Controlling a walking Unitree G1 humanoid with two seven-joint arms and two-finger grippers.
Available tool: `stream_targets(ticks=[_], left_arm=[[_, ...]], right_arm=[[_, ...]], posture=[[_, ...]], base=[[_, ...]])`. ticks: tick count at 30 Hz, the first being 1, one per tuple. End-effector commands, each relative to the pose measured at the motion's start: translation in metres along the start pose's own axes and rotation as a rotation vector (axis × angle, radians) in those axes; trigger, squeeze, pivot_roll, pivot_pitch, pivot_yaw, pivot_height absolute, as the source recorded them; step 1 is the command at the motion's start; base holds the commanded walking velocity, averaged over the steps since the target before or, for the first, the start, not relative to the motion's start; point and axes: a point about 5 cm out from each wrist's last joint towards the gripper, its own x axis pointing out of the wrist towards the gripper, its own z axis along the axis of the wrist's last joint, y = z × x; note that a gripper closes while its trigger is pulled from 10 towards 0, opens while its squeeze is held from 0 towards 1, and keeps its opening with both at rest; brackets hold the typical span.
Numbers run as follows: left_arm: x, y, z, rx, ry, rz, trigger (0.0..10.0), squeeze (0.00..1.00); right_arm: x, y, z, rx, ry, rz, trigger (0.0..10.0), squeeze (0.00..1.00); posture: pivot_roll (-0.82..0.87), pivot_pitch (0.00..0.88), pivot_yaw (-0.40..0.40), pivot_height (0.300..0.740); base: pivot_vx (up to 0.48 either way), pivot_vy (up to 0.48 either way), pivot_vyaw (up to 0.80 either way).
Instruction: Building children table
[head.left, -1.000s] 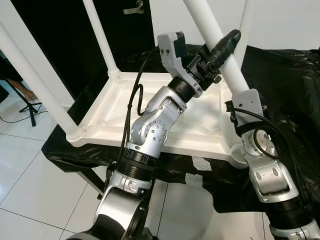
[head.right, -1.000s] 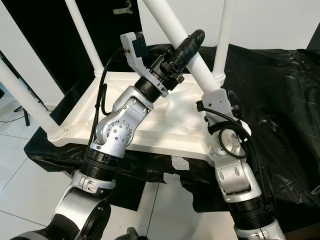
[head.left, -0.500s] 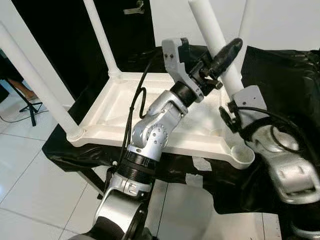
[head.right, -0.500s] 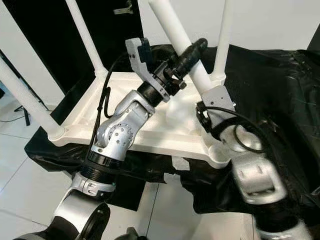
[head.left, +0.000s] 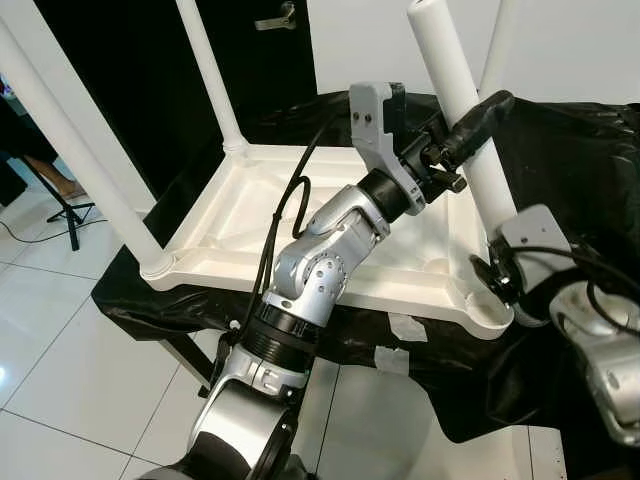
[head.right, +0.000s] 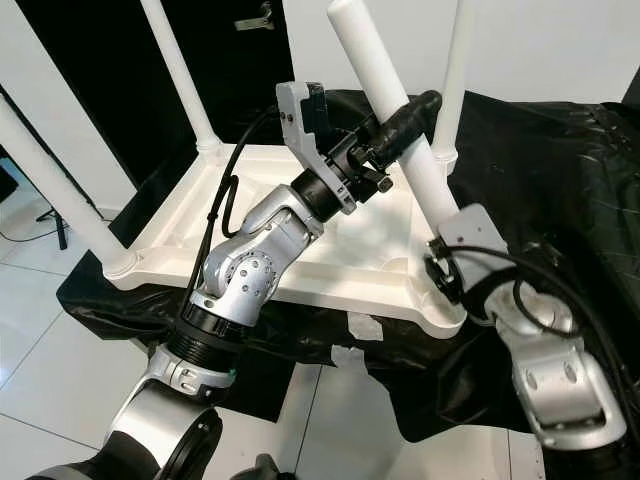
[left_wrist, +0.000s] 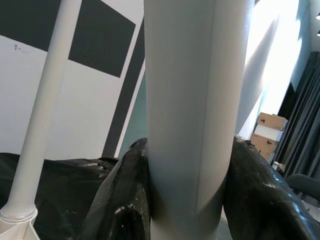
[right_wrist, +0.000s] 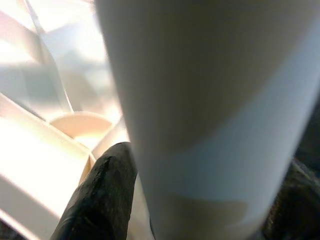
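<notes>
White table top (head.left: 300, 215) lies upside down on the black-draped worktop (head.left: 580, 150), three legs already standing. Left claw (head.left: 470, 120) clenched on the tilted fourth leg (head.left: 455, 75) midway up; right claw (right_wrist: 150, 200) clamps its lower end beside the empty corner socket (head.left: 487, 312).

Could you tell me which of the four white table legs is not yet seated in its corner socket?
The near-right leg, gripped by both grippers, tilts above its empty socket.

Evenly bright in head views, sharp. Glare on white floor tiles (head.left: 60, 330). Blown-out backlight in left wrist view. Right wrist view defocused, table leg (right_wrist: 210, 100) blurred.
</notes>
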Motion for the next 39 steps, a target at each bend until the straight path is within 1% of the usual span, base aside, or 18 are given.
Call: stream_targets(ticks=[1,2,4,5,6,7,8,11,12,17,18,19,20,26,27,28,33,39], left_arm=[[0.008,-0.02,-0.006,-0.088,-0.06,-0.108,0.0,0.0],[0.008,-0.02,-0.006,-0.087,-0.058,-0.11,0.0,0.0],[0.008,-0.019,-0.006,-0.087,-0.057,-0.11,0.0,0.0],[0.008,-0.019,-0.006,-0.086,-0.056,-0.111,0.0,0.0],[0.008,-0.019,-0.006,-0.086,-0.054,-0.111,0.0,0.0],[0.008,-0.019,-0.006,-0.086,-0.054,-0.111,0.0,0.0],[0.008,-0.019,-0.006,-0.086,-0.053,-0.112,0.0,0.0],[0.008,-0.019,-0.006,-0.087,-0.053,-0.112,0.0,0.0],[0.009,-0.02,-0.007,-0.086,-0.049,-0.115,0.0,0.0],[0.009,-0.02,-0.007,-0.083,-0.043,-0.115,0.0,0.0],[0.009,-0.019,-0.007,-0.089,-0.041,-0.114,10.0,0.71],[0.009,-0.019,-0.007,-0.089,-0.041,-0.114,10.0,0.71],[0.009,-0.019,-0.007,-0.093,-0.041,-0.113,10.0,1.0],[0.007,-0.023,-0.003,-0.123,-0.056,-0.154,10.0,1.0],[0.004,-0.027,-0.003,-0.146,-0.049,-0.206,10.0,0.0],[0.004,-0.027,-0.003,-0.146,-0.049,-0.206,10.0,0.0],[-0.023,-0.039,-0.005,-0.178,0.009,-0.419,10.0,0.0],[-0.037,-0.038,-0.002,-0.182,-0.005,-0.481,10.0,0.0]], right_arm=[[-0.001,-0.002,0.002,-0.008,-0.01,-0.019,10.0,0.0],[-0.003,-0.001,0.001,-0.009,-0.003,-0.013,8.7,0.0],[-0.004,0.0,0.001,-0.008,0.001,-0.008,8.7,0.0],[-0.005,0.0,0.0,-0.016,0.006,-0.006,9.6,0.0],[-0.006,-0.001,0.0,-0.026,0.008,-0.007,7.7,0.0],[-0.006,-0.001,0.0,-0.026,0.008,-0.007,7.7,0.0],[-0.006,-0.001,-0.001,-0.037,0.008,-0.012,3.5,0.0],[-0.007,-0.002,-0.001,-0.044,0.007,-0.015,3.5,0.0],[-0.007,-0.001,0.003,-0.06,-0.01,-0.013,0.0,0.0],[-0.006,-0.003,0.008,-0.069,-0.023,-0.024,0.0,0.0],[-0.005,-0.005,0.009,-0.068,-0.025,-0.034,0.0,0.0],[-0.005,-0.005,0.009,-0.068,-0.025,-0.034,0.0,0.0],[-0.003,-0.005,0.01,-0.066,-0.028,-0.043,0.0,0.0],[-0.001,-0.01,0.014,-0.052,-0.038,-0.086,0.0,0.0],[0.0,-0.012,0.015,-0.048,-0.039,-0.105,0.0,0.0],[0.0,-0.012,0.015,-0.048,-0.039,-0.105,0.0,0.0],[0.003,-0.017,0.012,-0.027,-0.028,-0.165,0.0,0.0],[0.007,-0.02,-0.003,0.001,0.034,-0.218,0.0,0.0]], posture=[[-0.01,0.0,0.103,0.74],[-0.01,0.0,0.107,0.74],[-0.01,0.0,0.107,0.74],[-0.01,0.0,0.11,0.74],[-0.01,0.0,0.111,0.74],[-0.01,0.0,0.111,0.74],[-0.01,0.0,0.112,0.74],[-0.01,0.0,0.112,0.74],[-0.01,0.0,0.114,0.74],[0.0,0.0,0.113,0.74],[0.0,0.0,0.112,0.74],[0.0,0.0,0.112,0.74],[0.0,0.0,0.111,0.74],[0.0,0.0,0.11,0.74],[0.0,0.0,0.109,0.74],[0.0,0.0,0.109,0.74],[0.0,0.0,0.108,0.74],[0.01,0.0,0.108,0.74]], base=[[0.0,0.0,0.0],[0.0,0.0,0.0],[0.0,0.0,0.0],[0.0,0.0,0.0],[0.0,0.0,0.0],[0.0,0.0,0.0],[0.0,0.0,0.0],[0.0,0.0,0.0],[0.0,0.0,0.0],[0.0,0.0,0.0],[0.0,0.0,0.0],[0.0,0.0,0.0],[0.0,0.0,0.0],[0.0,0.0,0.0],[0.0,0.0,0.0],[0.0,0.0,0.0],[0.0,0.0,0.0],[0.0,0.0,0.0]])
